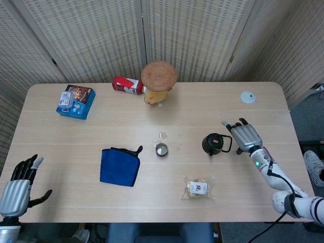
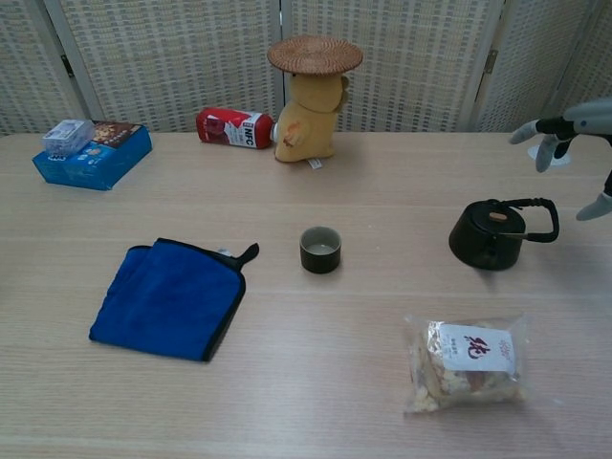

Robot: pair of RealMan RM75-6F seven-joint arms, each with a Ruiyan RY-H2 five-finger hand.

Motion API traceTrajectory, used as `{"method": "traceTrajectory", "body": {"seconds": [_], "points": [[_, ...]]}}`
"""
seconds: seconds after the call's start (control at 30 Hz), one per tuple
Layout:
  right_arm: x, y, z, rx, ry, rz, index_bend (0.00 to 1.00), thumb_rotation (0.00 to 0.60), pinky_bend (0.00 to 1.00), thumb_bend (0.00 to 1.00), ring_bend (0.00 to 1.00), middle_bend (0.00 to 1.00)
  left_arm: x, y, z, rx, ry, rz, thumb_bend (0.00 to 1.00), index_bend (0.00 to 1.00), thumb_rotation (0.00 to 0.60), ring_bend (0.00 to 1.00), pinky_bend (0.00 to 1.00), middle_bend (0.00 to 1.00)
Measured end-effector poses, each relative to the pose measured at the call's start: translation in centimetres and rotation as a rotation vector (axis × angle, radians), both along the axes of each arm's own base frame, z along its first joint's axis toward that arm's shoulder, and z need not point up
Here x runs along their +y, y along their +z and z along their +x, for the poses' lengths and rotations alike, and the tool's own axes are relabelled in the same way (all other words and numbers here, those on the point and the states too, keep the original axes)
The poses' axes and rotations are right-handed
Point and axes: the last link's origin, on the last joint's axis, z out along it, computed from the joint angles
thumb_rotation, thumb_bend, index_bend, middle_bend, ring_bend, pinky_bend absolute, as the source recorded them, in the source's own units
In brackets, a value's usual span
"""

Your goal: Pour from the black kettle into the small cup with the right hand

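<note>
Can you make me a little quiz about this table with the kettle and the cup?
1. True or false: the right robot hand is holding the kettle.
2. Which lies nearest the cup? A) blue cloth B) blue box C) red bottle
3. Fill in: the snack bag lies in front of the ____.

Key: 1 false, the robot hand is open beside the handle; 2 A; 3 kettle.
</note>
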Motion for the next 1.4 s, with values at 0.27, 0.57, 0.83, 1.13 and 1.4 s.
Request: {"method": "traceTrajectory", "body": {"seconds": [0.27,0.57,0.83,1.13,1.4], "points": [[-0.5,-0.9,-2.4,0.077,-0.046,0.025,0.07,0.6,0.09,0.0,0.16,0.24,-0.2,0.1,0.1,-0.007,0.004,-0.003,0.22,0.03,0.6,0.0,0.0,0.0],[0.0,-2.8,-3.4,0.099,-0.059,0.081,0.07,0.6,0.09,0.0,0.16,0.25,-0.3,0.0,0.1,-0.008,0.008,-0.005,0.22,0.03,0.6,0.0,0.0,0.0],[1.0,-3.7,-3.0,0.086,-0.038,0.115,0.07,0.6,0.09,0.0,0.16,0.27,-0.4,0.2,-0.1,-0.008,0.012,0.0,0.22,0.03,0.6,0.0,0.0,0.0],[2.2,-4.6,-2.4,0.062,-0.019,0.142,0.07,0.6,0.09,0.0,0.16,0.27,-0.5,0.2,-0.1,-0.01,0.009,0.0,0.22,0.03,0.6,0.0,0.0,0.0],[2.3,-5.7,-1.3,0.03,0.006,0.154,0.07,0.6,0.09,0.0,0.16,0.27,-0.7,0.4,-0.2,-0.009,0.009,0.006,0.22,0.03,0.6,0.0,0.0,0.0]]}}
